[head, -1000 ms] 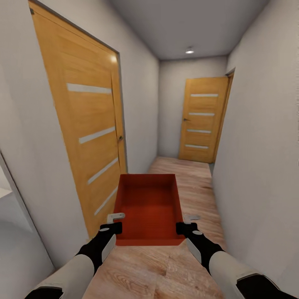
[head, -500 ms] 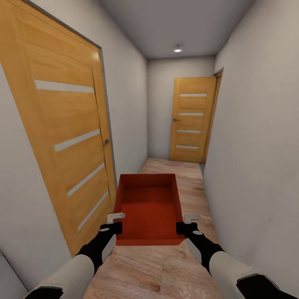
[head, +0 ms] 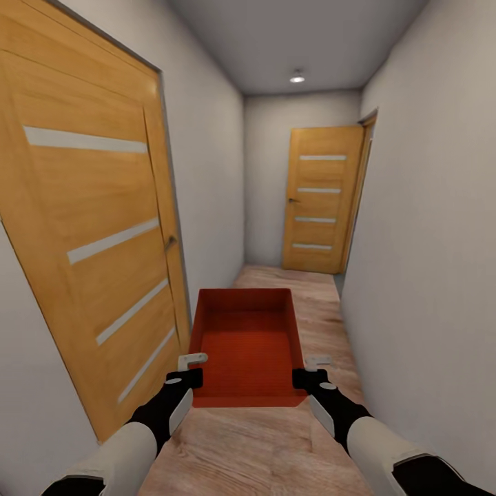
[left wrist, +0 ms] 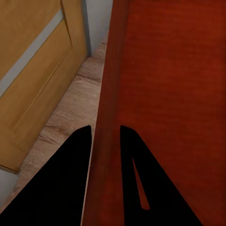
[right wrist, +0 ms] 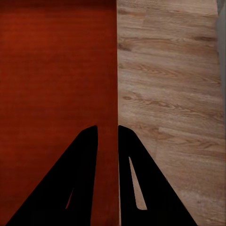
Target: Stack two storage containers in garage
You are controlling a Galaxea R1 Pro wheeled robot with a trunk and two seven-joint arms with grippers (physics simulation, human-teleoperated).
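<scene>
One orange-red storage container (head: 246, 344) hangs in front of me above a wood-plank hallway floor, carried level between both arms. My left gripper (head: 191, 377) is shut on its left wall near the close corner; in the left wrist view the black fingers (left wrist: 70, 174) pinch that thin wall (left wrist: 106, 122). My right gripper (head: 301, 377) is shut on the right wall in the same way, and the right wrist view shows the fingers (right wrist: 89, 179) clamped on the wall's edge (right wrist: 116, 70). The bin is empty.
I am in a narrow corridor with white walls. A wooden door (head: 89, 227) with pale stripes stands close on the left. Another like door (head: 320, 200) stands open at the far end. The right wall (head: 427, 241) is near. Plank floor (head: 289, 275) runs ahead.
The whole view has shifted: the left door has slid nearer and further left, and the far door looks slightly closer. The container and both grippers keep the same hold.
</scene>
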